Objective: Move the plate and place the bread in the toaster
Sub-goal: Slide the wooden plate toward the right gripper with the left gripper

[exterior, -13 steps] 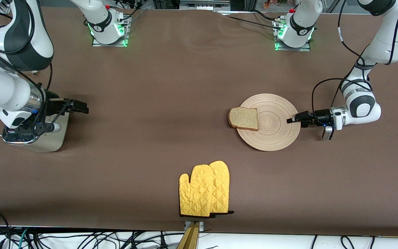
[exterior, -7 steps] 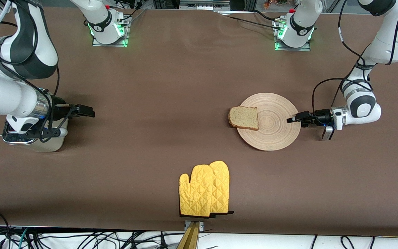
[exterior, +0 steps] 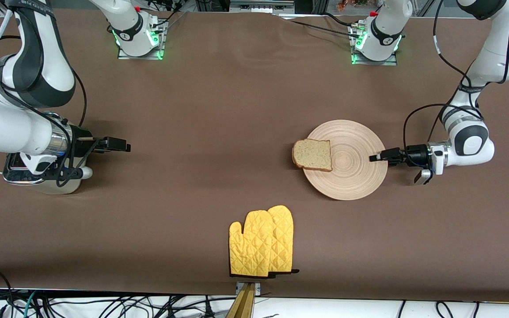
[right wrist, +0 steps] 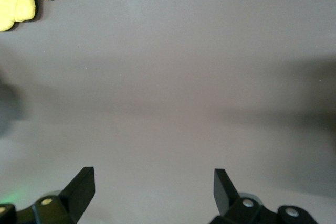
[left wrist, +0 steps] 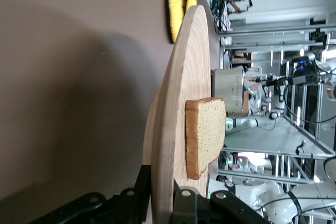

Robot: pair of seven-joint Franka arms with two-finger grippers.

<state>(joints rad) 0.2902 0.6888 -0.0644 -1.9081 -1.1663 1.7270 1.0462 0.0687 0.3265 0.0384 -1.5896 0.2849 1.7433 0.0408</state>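
Left gripper point(exterior: 374, 157) clamps the wooden plate point(exterior: 356, 174) at its rim toward the left arm's end; the bread point(exterior: 313, 155) lies on the plate's edge toward the right arm's end, facing the right gripper point(exterior: 119, 144), fingers spread, over bare tabletop point(exterior: 219, 110) beside the toaster point(exterior: 42, 181)

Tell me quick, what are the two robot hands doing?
Left gripper: jaws shut on the plate rim; bread lies on it.
Right gripper: jaws open, holding nothing.

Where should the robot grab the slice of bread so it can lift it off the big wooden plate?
Probably by the crust edge of the brown wholegrain bread slice that sticks out past the rim of the round light wooden plate, toward the right arm's end. The slice lies flat, so only that overhang lets fingers close above and below. The open right pincer would come from that end.
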